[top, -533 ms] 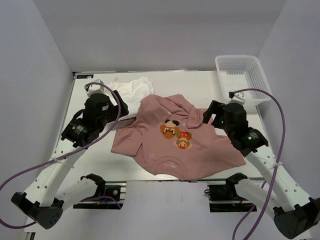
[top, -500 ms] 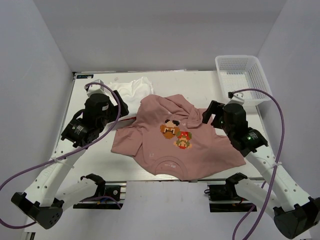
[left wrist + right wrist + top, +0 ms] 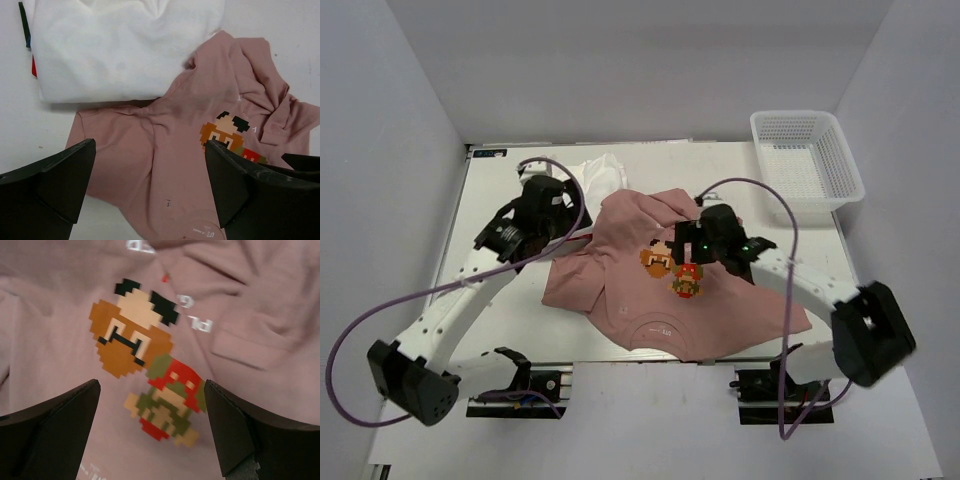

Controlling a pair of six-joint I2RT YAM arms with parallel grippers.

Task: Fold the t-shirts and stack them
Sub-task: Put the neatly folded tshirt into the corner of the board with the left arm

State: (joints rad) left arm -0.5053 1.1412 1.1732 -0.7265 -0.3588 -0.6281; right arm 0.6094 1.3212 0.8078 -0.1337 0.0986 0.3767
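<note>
A dusty pink t-shirt (image 3: 620, 285) lies spread front up and wrinkled in the middle of the table, its pixel-art print (image 3: 672, 265) showing. It fills the right wrist view (image 3: 55, 305) and shows in the left wrist view (image 3: 175, 135). Folded white t-shirts (image 3: 592, 177) lie at the back left, touching the pink shirt's far edge; one shows a red print at its edge (image 3: 34, 67). My left gripper (image 3: 563, 222) (image 3: 150, 145) is open and empty above the pink shirt's left sleeve. My right gripper (image 3: 688, 245) (image 3: 151, 385) is open and empty just above the print.
A white plastic mesh basket (image 3: 807, 152) stands at the back right corner. White walls enclose the table on three sides. Purple cables loop from both arms over the table.
Both arms have reached in. The right gripper swung left from the shirt's right edge to over the print. The left gripper moved down a little and slightly right.
</note>
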